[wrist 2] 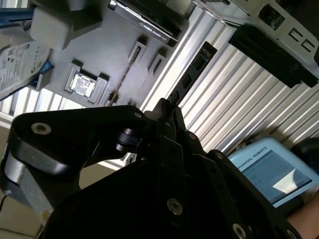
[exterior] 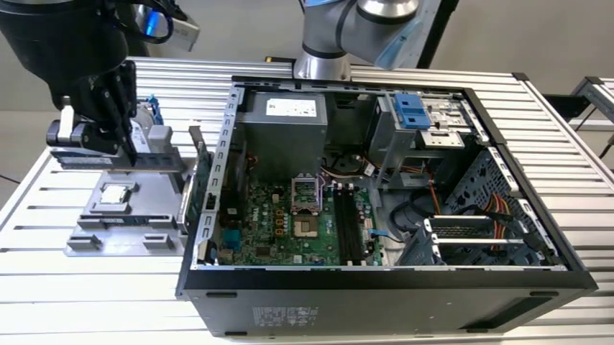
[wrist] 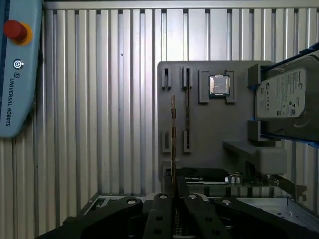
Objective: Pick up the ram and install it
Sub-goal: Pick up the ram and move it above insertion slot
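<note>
My gripper (wrist: 173,195) is shut on the ram (wrist: 173,139), a thin dark stick seen edge-on and reaching out from the fingertips over the grey parts tray (wrist: 214,129). In the second wrist view the ram (wrist 2: 192,74) shows its black chips beyond the gripper (wrist 2: 167,112). In the exterior view the gripper (exterior: 96,144) hangs above the tray (exterior: 86,244), at the exterior view's left of the open computer case (exterior: 384,280). A second stick (wrist: 187,114) stands in the tray's slots beside the held one. The motherboard's long black memory slots (exterior: 347,223) lie inside the case.
The tray also carries a square silver processor chip (wrist: 218,84), a hard drive in a blue frame (wrist: 284,99) and a dark card (wrist: 202,175) near the case. A blue-grey teach pendant (wrist: 17,74) lies on the ribbed aluminium table. The arm's base (exterior: 321,65) stands behind the case.
</note>
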